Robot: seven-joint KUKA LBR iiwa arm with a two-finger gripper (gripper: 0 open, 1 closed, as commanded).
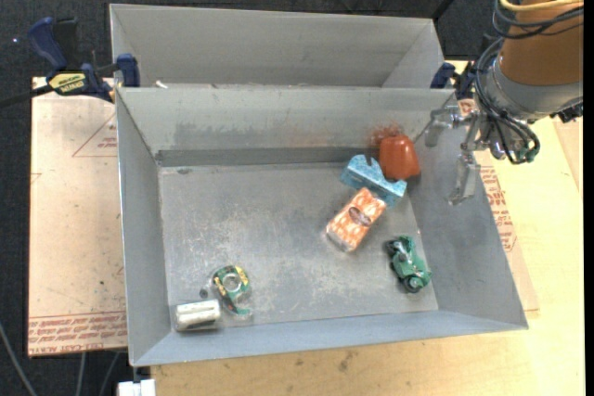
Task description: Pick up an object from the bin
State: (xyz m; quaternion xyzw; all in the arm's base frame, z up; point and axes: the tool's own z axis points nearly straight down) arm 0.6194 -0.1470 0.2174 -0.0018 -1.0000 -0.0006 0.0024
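Note:
My gripper (448, 159) hangs over the bin's right wall, its two metal fingers spread apart and open, with nothing between them. Just left of it, near the back right of the bin floor, a rounded red-orange object (399, 156) rests against a light blue block (373, 178). An orange-and-white packet (355, 219) lies in front of the block. Closer to the right front sits a small dark green toy (408, 263).
At the front left of the bin lie a green-and-yellow ring-shaped item (231, 283) and a short silver cylinder (198, 314). The arm with its orange cover comes in from the upper right, above the bin's rim.

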